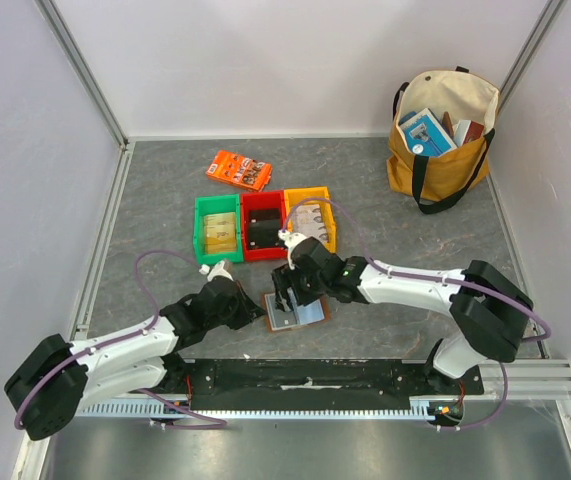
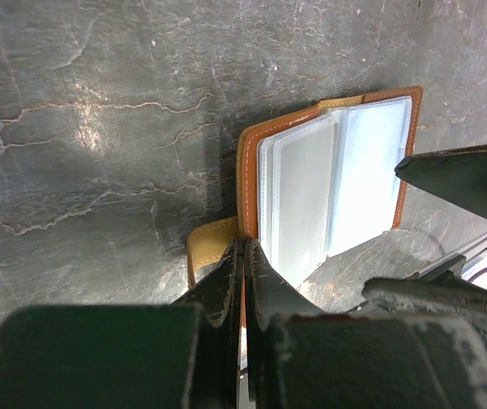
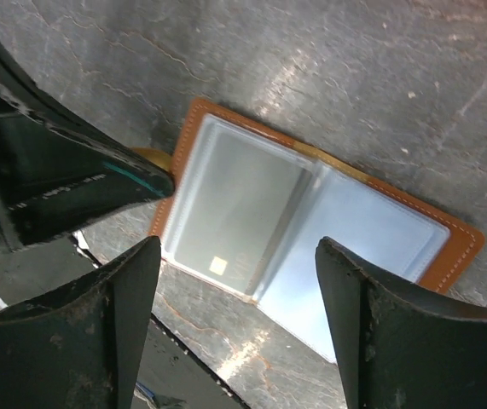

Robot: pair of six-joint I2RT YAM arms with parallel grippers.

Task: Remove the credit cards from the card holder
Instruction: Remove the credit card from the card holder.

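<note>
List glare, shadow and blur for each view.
Top external: even light, card holder sharp but small. Left wrist: table glare upper left, plastic sleeves washed out, left gripper dark and soft. Right wrist: glare streak on table, right gripper blurred, dark.

The left arm (image 1: 115, 350) lies low along the near edge and stretches out to the right. The left gripper (image 1: 253, 312) sits close to the tabletop with its fingers (image 2: 226, 290) pressed together, nipping the edge of the card holder (image 2: 311, 187). The right arm (image 1: 415, 285) bends at its elbow and reaches across to the left. Its wrist tips over, so the right gripper (image 1: 285, 298) points downward, fingers (image 3: 132, 315) spread wide and holding nothing.
</note>
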